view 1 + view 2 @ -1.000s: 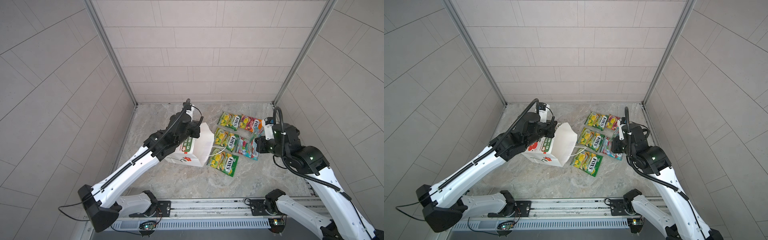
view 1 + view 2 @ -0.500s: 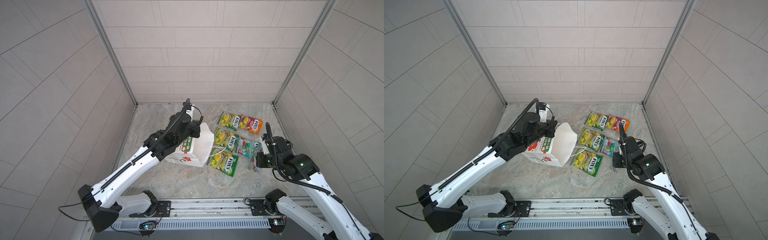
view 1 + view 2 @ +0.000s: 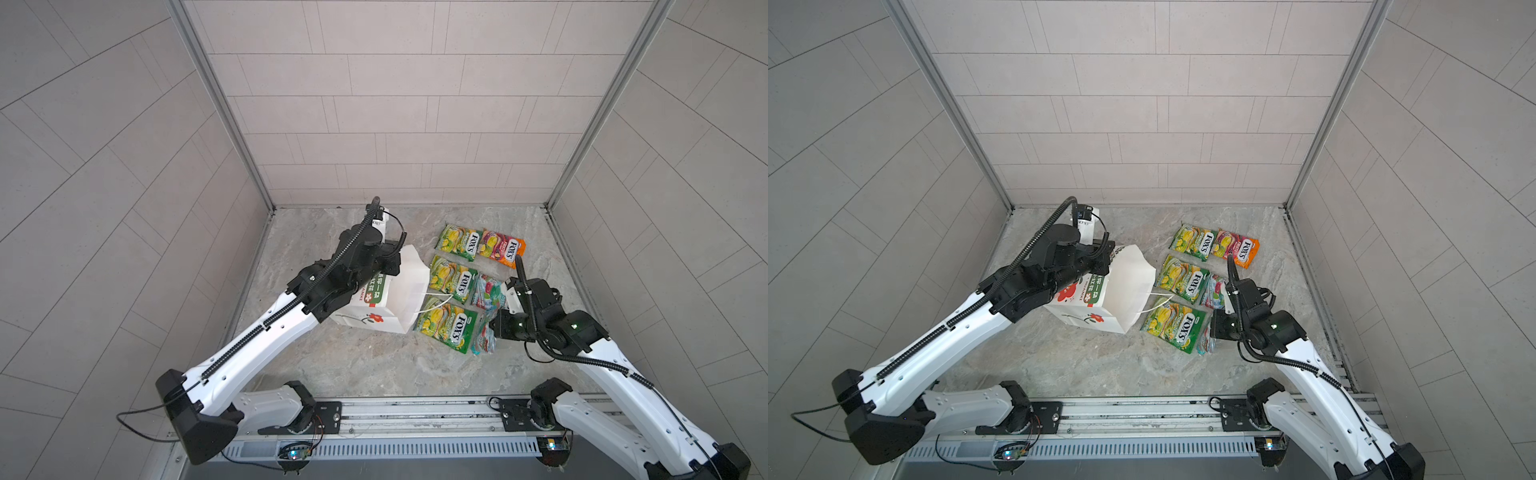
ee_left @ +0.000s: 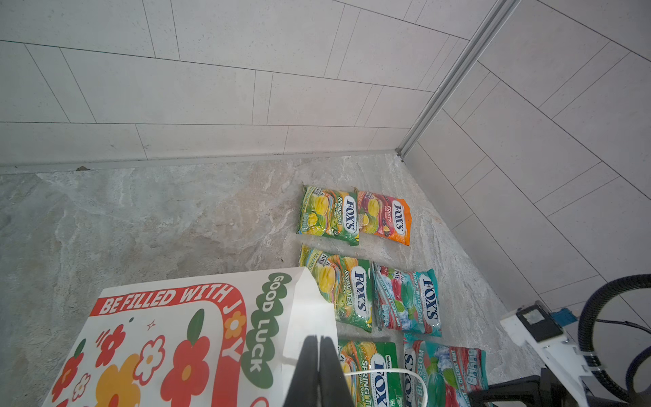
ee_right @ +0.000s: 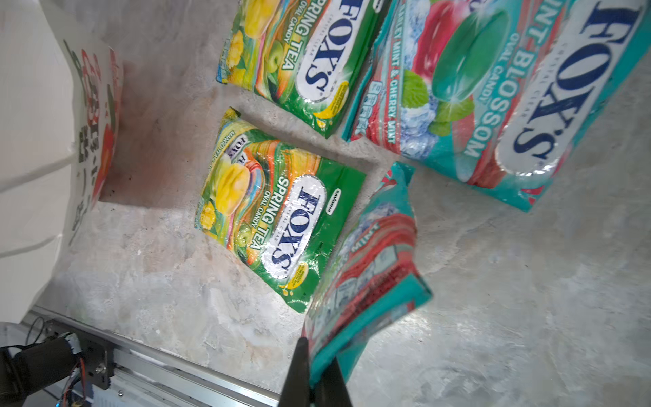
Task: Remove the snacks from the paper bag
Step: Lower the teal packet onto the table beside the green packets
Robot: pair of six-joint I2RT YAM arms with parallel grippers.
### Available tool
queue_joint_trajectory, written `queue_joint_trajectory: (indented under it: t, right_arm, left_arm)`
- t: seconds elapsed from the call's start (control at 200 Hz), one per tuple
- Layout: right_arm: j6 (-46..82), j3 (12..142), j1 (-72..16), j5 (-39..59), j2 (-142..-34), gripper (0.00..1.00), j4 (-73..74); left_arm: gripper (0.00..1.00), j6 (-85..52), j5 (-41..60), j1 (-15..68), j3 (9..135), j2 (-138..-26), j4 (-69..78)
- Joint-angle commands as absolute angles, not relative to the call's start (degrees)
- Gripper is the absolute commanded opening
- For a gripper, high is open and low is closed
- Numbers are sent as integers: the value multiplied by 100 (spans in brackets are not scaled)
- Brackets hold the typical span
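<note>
At centre frame, the left gripper [image 3: 1108, 261] is gripping the paper bag [image 3: 1127, 291] while the right gripper [image 3: 1212, 332] is pinching a teal packet [image 3: 1203, 344].

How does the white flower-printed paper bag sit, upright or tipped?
Tipped: the paper bag lies on its side, mouth and white cord handles toward the glossy candy packets.

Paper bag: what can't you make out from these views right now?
Paper bag interior: both top views show only the white mouth; deeper in is behind its own wall and the left arm.
Teal packet in the right gripper: edge-on under the right arm in top views; crumpled and blurred in the right wrist view.
Second teal packet: partly under that arm in top views.
</note>
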State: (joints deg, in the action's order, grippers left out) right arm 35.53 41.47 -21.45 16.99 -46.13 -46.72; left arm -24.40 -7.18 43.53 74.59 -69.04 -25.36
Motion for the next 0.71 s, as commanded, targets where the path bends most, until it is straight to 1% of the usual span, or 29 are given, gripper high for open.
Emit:
queue_joint_trajectory:
  t: [0.0, 0.09, 0.23, 0.46, 0.701]
  right_arm:
    - [3938, 4012, -2145, 2188, -4485, 0, -3945]
    - [3986, 3871, -2145, 2168, -4486, 0, -3823]
    - [3810, 3764, -2145, 1879, -4559, 0, -4043]
    - [3575, 3832, -2145, 953, -4474, 0, -4782]
    - [3804, 3764, -2188, 439, -4464, 0, -5024]
  left_arm:
    - [0, -2400, -756, 4368, 7463, -6820, -2452]
    - [0, -2413, -742, 4368, 7456, -6821, -2452]
    - [0, -2409, -749, 4368, 7435, -6781, -2452]
    - [0, -2417, -751, 4368, 7405, -6767, -2439]
    - [0, -2428, -722, 4369, 7401, -6772, -2417]
